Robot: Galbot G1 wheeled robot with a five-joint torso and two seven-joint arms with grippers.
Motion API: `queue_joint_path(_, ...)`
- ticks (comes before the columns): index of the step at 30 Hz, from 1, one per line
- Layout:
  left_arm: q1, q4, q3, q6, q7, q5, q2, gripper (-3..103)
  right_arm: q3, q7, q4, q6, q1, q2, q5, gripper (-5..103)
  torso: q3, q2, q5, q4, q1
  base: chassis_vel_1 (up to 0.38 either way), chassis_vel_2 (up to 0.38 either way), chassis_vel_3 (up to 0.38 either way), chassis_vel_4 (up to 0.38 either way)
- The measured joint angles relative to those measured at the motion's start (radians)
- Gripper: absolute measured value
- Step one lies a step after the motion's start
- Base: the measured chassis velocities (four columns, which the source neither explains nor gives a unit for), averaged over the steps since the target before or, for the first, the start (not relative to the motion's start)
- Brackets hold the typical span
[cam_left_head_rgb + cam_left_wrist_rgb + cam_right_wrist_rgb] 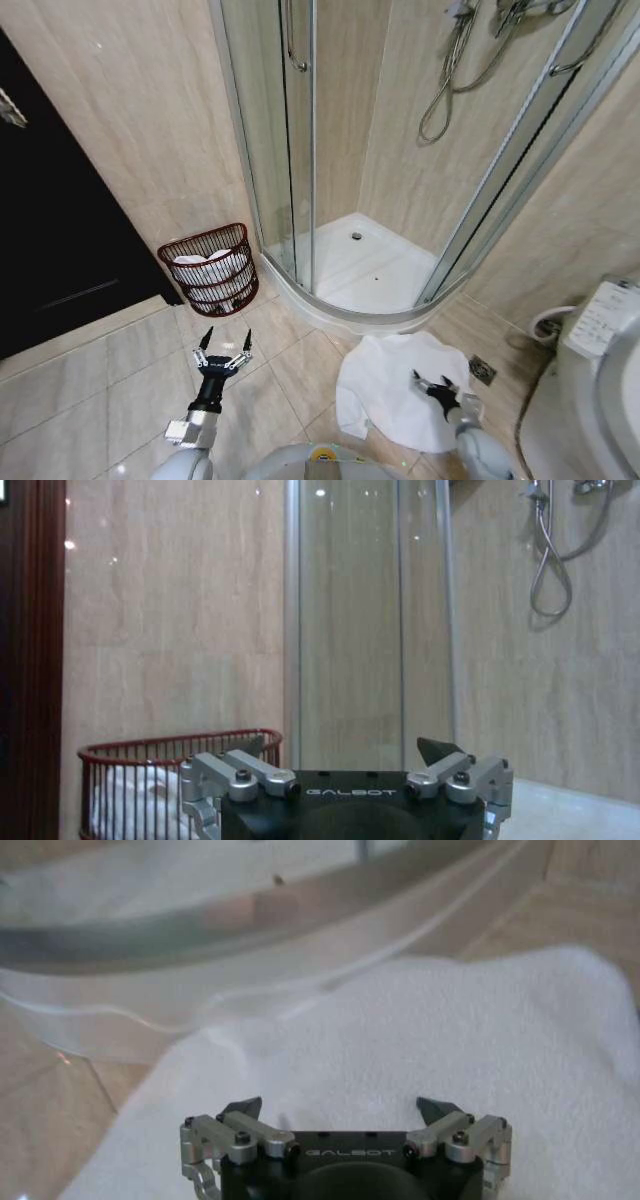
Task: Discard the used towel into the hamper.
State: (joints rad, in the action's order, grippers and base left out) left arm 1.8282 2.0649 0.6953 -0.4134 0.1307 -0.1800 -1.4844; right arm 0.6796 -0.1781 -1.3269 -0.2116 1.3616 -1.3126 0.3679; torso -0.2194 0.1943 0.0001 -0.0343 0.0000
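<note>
A white towel (pixel 385 385) lies spread on the tiled floor in front of the shower tray. My right gripper (pixel 436 385) hovers low over the towel's right part, open with nothing between its fingers; the right wrist view shows the towel (pixel 430 1042) just beyond the gripper (pixel 350 1104). The hamper (pixel 212 268), a dark red-brown wire basket with white cloth inside, stands against the wall left of the shower. My left gripper (pixel 223 346) is open above the floor a little in front of the hamper (pixel 150 780), its fingertips (pixel 438 748) spread wide.
A curved glass shower enclosure (pixel 300 150) with a raised white tray (pixel 370 275) stands behind the towel. A toilet (pixel 600 390) fills the right edge. A dark doorway (pixel 60 220) is at the left. A floor drain (pixel 482 370) sits right of the towel.
</note>
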Motion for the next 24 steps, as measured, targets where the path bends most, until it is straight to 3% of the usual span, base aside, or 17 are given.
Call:
queue_joint_path(6, -0.001, 0.007, 0.012, 0.002, -0.002, -0.001, -0.003, 100, -0.008, 0.069, 0.102, -0.059, -0.076, -0.005, -0.045, 100, 0.000, 0.000, -0.0001, 0.0002, 0.000, 0.000, 0.000, 0.000, 0.000)
queue_joint_path(18, -0.007, 0.014, 0.011, 0.016, -0.004, 0.004, -0.007, 100, 0.008, 0.006, 0.175, -0.045, -0.124, 0.007, -0.038, 102, 0.000, 0.000, -0.0001, 0.0002, 0.000, 0.000, 0.000, 0.000, 0.000)
queue_joint_path(19, -0.007, 0.014, 0.010, 0.017, -0.003, 0.006, -0.008, 100, 0.010, -0.007, 0.184, -0.037, -0.127, 0.010, -0.036, 95, 0.000, 0.000, -0.0001, 0.0002, 0.000, 0.000, 0.000, 0.000, 0.000)
queue_joint_path(21, -0.007, 0.014, 0.009, 0.020, -0.003, 0.007, -0.008, 100, 0.012, -0.018, 0.194, -0.028, -0.130, 0.011, -0.035, 95, 0.000, 0.000, -0.0001, 0.0003, 0.000, 0.000, 0.000, 0.000, 0.000)
queue_joint_path(22, -0.007, 0.014, 0.007, 0.021, -0.002, 0.009, -0.010, 100, 0.016, -0.030, 0.204, -0.020, -0.134, 0.011, -0.035, 88, 0.000, 0.000, 0.0001, 0.0002, 0.000, 0.000, 0.000, 0.000, 0.000)
queue_joint_path(24, -0.008, 0.014, 0.006, 0.022, -0.001, 0.011, -0.011, 100, 0.019, -0.039, 0.212, -0.015, -0.137, 0.013, -0.034, 88, 0.000, 0.000, 0.0000, 0.0002, 0.000, 0.000, 0.000, 0.000, 0.000)
